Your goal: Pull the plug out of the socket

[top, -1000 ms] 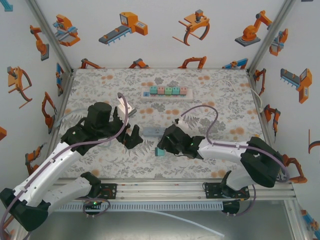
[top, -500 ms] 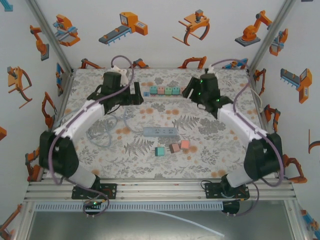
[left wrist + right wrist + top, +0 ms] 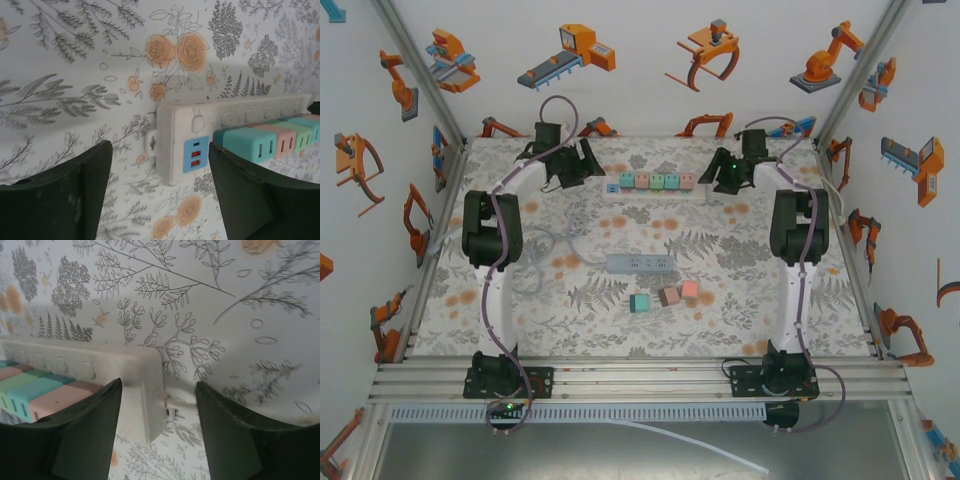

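Plugs [image 3: 658, 181] in teal, pink and green stand in a row on the white power strip [image 3: 612, 188], all seated in their sockets. The strip lies across the far end of the flowered tabletop [image 3: 770, 270].

Both arms reach out to it, one at each end. The left pincer [image 3: 585, 168] hangs just beside the strip's left end. In the left wrist view its jaws are apart, and the end of the strip, with its blue panel [image 3: 195, 154], lies in the gap between the dark fingers [image 3: 75, 195] without touching either. A teal plug [image 3: 245, 145] is the nearest of the row on that side.

The right pincer [image 3: 718, 175] hangs at the strip's right end. In the right wrist view its jaws are also apart, holding nothing. The corner of the strip and a short white cord stub [image 3: 172, 402] show between them. A pink plug [image 3: 60, 399] comes first in the row there.

Nearer the arm bases, a grey power strip [image 3: 640, 263] lies mid-tabletop. Three loose cubes [image 3: 668, 296] sit just in front of it. A looped cable [image 3: 535, 250] lies to the left.
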{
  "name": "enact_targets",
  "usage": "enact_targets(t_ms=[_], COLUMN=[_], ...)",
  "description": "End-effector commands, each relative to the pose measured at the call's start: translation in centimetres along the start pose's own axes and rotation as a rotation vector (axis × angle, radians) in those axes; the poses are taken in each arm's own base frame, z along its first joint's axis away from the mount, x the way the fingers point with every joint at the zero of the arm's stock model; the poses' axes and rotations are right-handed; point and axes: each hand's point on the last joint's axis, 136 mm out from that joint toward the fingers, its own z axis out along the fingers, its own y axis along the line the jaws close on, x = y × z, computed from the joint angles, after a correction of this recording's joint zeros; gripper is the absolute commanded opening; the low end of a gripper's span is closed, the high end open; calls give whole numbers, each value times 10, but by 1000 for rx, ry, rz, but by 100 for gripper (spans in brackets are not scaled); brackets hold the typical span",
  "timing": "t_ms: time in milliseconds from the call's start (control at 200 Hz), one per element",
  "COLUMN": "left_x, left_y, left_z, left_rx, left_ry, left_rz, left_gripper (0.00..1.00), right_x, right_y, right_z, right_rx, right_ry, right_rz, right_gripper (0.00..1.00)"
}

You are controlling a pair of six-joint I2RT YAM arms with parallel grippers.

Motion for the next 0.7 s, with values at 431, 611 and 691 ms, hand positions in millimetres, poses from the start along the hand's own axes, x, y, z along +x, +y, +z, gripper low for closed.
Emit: enact_targets(t_ms=[431,611,691], left_x=[47,65,77], left_y=[-32,-48,-52], left_z=[14,-16,-32], left_rx=[230,270,262], left_ry=[162,188,201], left_rz=[-194,-240,-235], left_gripper=[42,40,39], right_x=[52,73,83], right_y=[44,69,72], right_z=[-4,-25,-36], right_rx=[-162,-161,-147], right_ry=[172,204,212], right_rz=[161,196,226], right_gripper=[35,35,35])
